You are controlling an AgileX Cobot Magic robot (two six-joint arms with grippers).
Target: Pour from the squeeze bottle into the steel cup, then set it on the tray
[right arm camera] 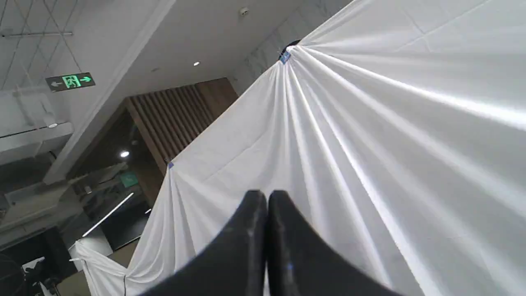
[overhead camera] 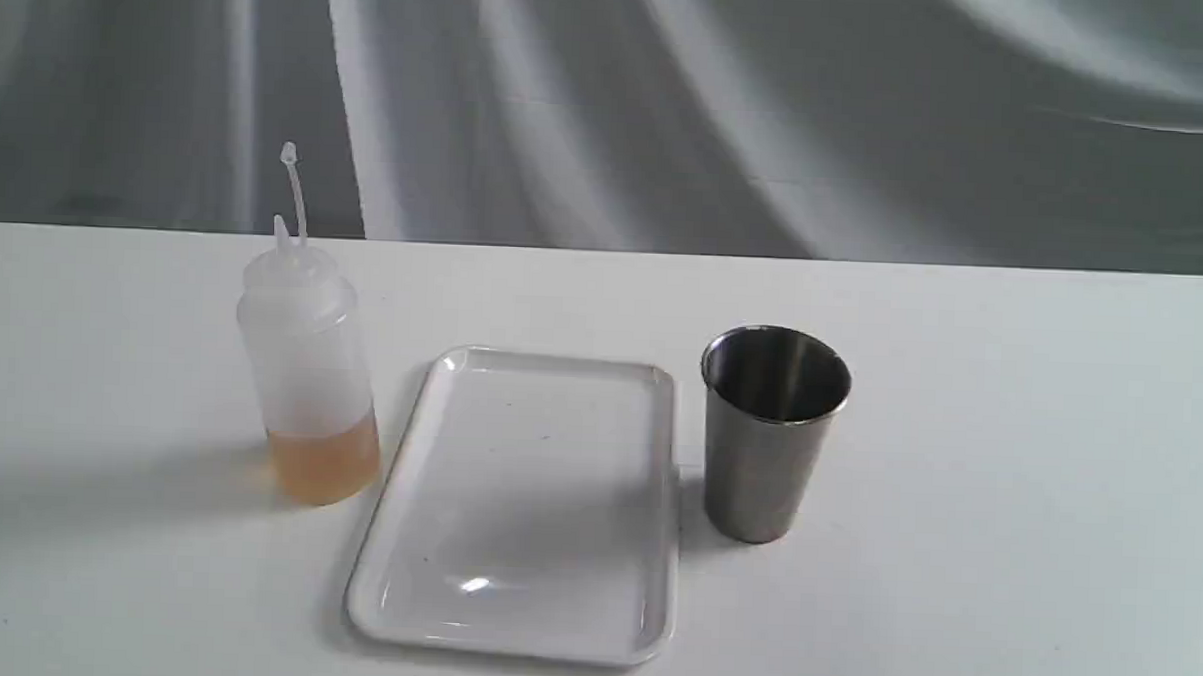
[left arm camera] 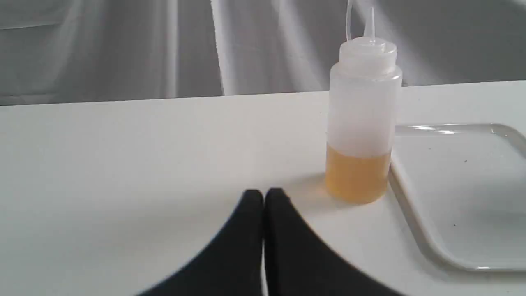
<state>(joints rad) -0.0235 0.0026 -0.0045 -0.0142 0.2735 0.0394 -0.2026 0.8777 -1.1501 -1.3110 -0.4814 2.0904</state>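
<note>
Squeeze bottle (overhead camera: 305, 368) stands upright on the white table (overhead camera: 1006, 492), just beside the left rim of the tray (overhead camera: 526, 495); whether they touch cannot be told. Amber liquid fills its lowest part only. Steel cup (overhead camera: 770, 434) stands upright just beside the tray's right rim.

Left gripper (left arm camera: 264, 195): jaws pressed together, holding nothing, low over the table. The bottle stands a little beyond its tips and off to one side, clear of them.

Right gripper (right arm camera: 267, 196): jaws likewise together and empty, aimed upward at a white drape (right arm camera: 370, 144). No task item appears in its view.
</note>
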